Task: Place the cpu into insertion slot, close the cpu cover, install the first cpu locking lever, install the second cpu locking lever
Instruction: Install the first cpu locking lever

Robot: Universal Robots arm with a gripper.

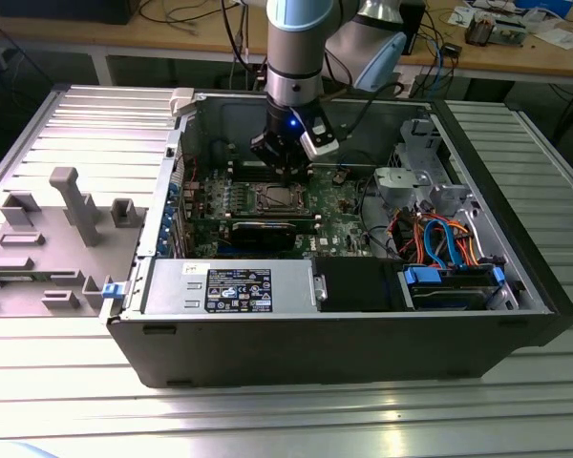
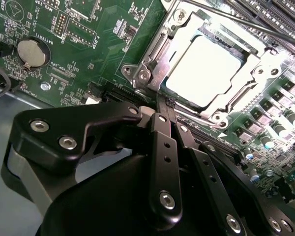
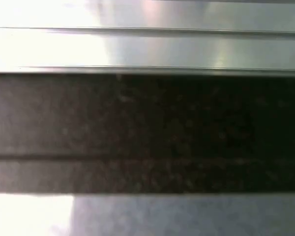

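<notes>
Green motherboard [image 1: 339, 205] lies in the floor of the open computer case [image 1: 315, 348], and my arm reaches down into it from above. Around the work zone I see a long black card [image 1: 267, 232] just beside the socket, a power supply box [image 1: 231, 286] along the near wall, and a bundle of orange and blue cables [image 1: 439, 239] toward the exterior view's right, well apart from the arm. A coin cell battery [image 2: 32, 52] sits on the board in the second wrist view.

Gripper [image 2: 163, 105] hangs just beside the insertion slot [image 2: 206, 69] — fingers [image 2: 163, 147] pressed together, tips closed with nothing visibly between them, right at the socket frame's edge.

Cpu [image 2: 201, 69] sits in the slot, its silver-grey top glaring bright. Cpu cover [image 2: 155, 54] lies flat around it, framing the chip through its window. A thin locking lever [image 2: 246, 22] runs along the far side of the frame — whether it is latched I cannot tell.
</notes>
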